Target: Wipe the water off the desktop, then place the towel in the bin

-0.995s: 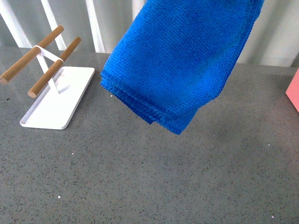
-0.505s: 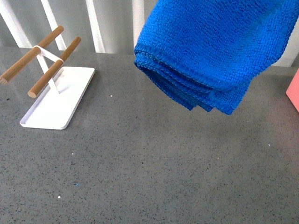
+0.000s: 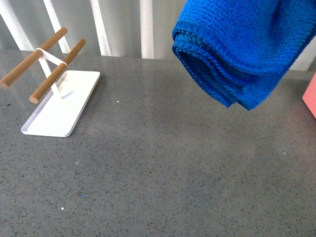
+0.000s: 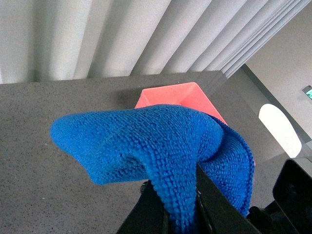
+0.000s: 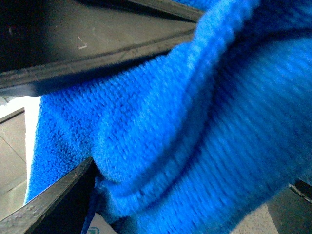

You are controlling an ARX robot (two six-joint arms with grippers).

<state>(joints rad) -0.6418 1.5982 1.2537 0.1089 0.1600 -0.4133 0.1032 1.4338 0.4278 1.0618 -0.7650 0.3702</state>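
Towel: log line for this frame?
towel: held above desktop, bunched | left gripper: shut on towel | right gripper: open | bin: towel not in yet

A bright-blue fuzzy microfibre towel [image 3: 242,49] hangs in the air over the dark-grey speckled stone-like table [image 3: 148,163], close to the salmon-pink straight-edged bin [image 3: 311,98].
The towel is folded in several thick layers, with its stacked, rounded edges bunched at its lower side, and it is clear of the table. In the front view it hangs just left of the bin, of which only a corner shows. In the left wrist view the bin stands open-topped on the table just beyond the towel.
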